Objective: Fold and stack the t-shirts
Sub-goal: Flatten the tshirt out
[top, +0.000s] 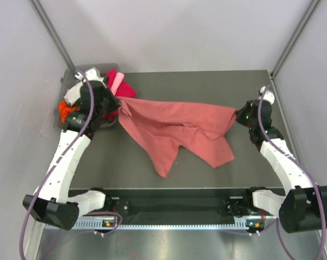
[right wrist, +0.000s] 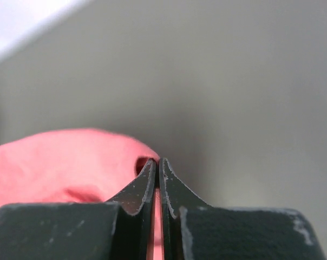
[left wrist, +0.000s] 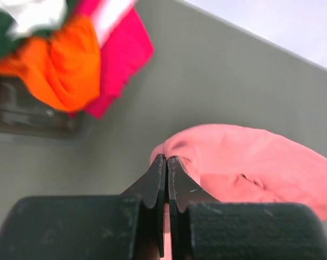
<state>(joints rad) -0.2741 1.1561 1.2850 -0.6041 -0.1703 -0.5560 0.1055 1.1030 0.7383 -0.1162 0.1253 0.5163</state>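
Observation:
A dusty salmon-pink t-shirt [top: 174,127] hangs stretched across the table between my two grippers, its lower part drooping toward the front. My left gripper [top: 119,103] is shut on its left end; in the left wrist view the closed gripper [left wrist: 167,158] pinches the pink cloth [left wrist: 250,162]. My right gripper [top: 238,115] is shut on the right end, and the right wrist view shows the closed gripper [right wrist: 156,161] with the pink cloth [right wrist: 60,162] caught between the jaws. More t-shirts, orange [left wrist: 60,65], magenta [left wrist: 123,54], white and dark green, are piled at the back left.
The pile of t-shirts sits in a grey bin [top: 71,76] at the table's back left corner, just behind my left arm. Grey walls close in both sides. The dark table [top: 207,86] extends behind the stretched shirt.

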